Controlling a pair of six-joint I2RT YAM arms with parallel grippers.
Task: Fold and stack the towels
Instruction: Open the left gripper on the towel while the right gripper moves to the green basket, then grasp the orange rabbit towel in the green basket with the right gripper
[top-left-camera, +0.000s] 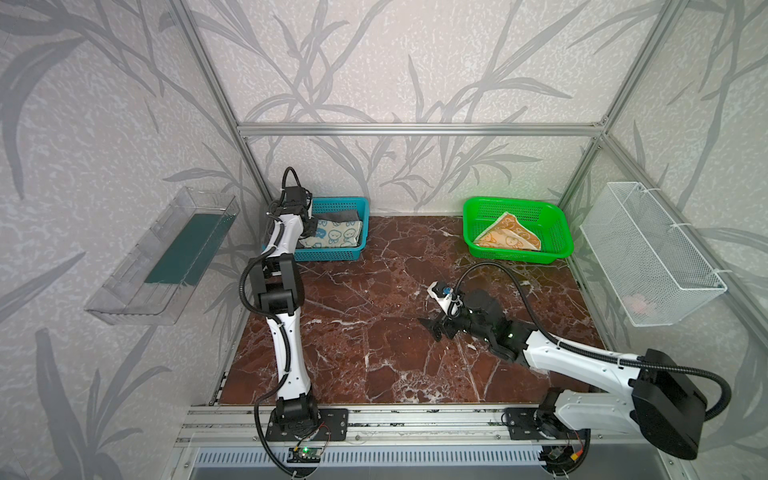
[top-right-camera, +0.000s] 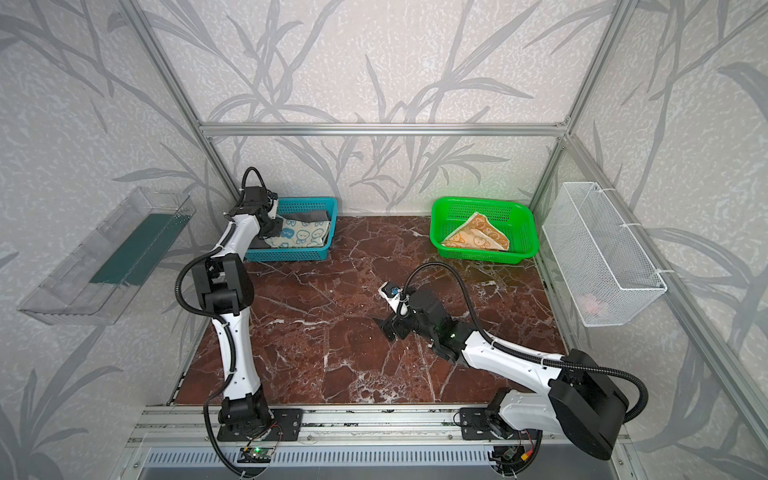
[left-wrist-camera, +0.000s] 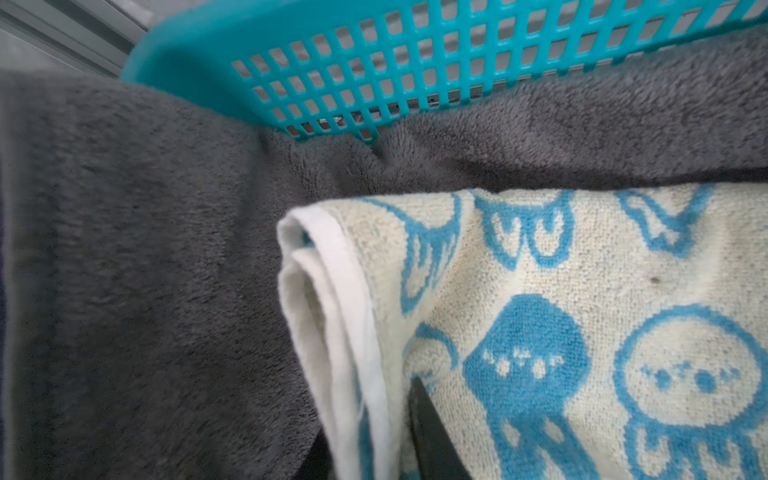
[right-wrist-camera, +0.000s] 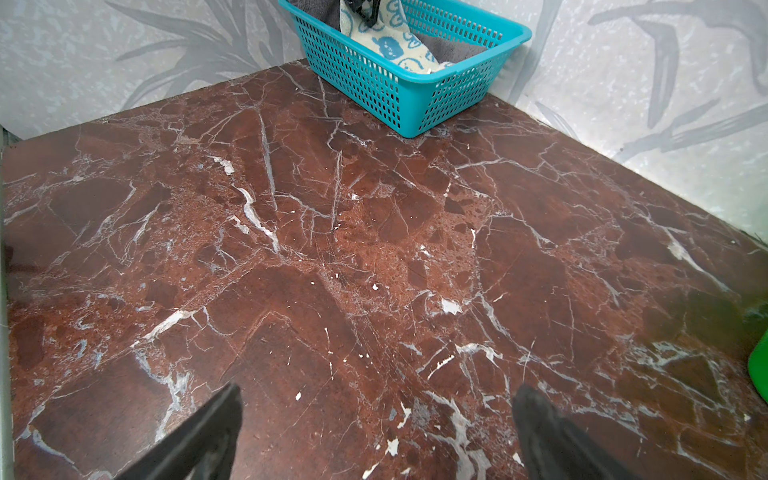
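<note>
Towels sit in baskets: blue towel atop grey towel in blue basket, long axis left-right, one end pinched in narrow left claw; only the left wrist view shows that end's doubled layers; orange towel in green basket peaks toward back wall; right claw gapes wide, empty, over table

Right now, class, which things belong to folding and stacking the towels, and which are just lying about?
Job: grey towel, blue bunny towel, orange bunny towel, blue basket, green basket.
Lying about: clear tray, wire basket.
</note>
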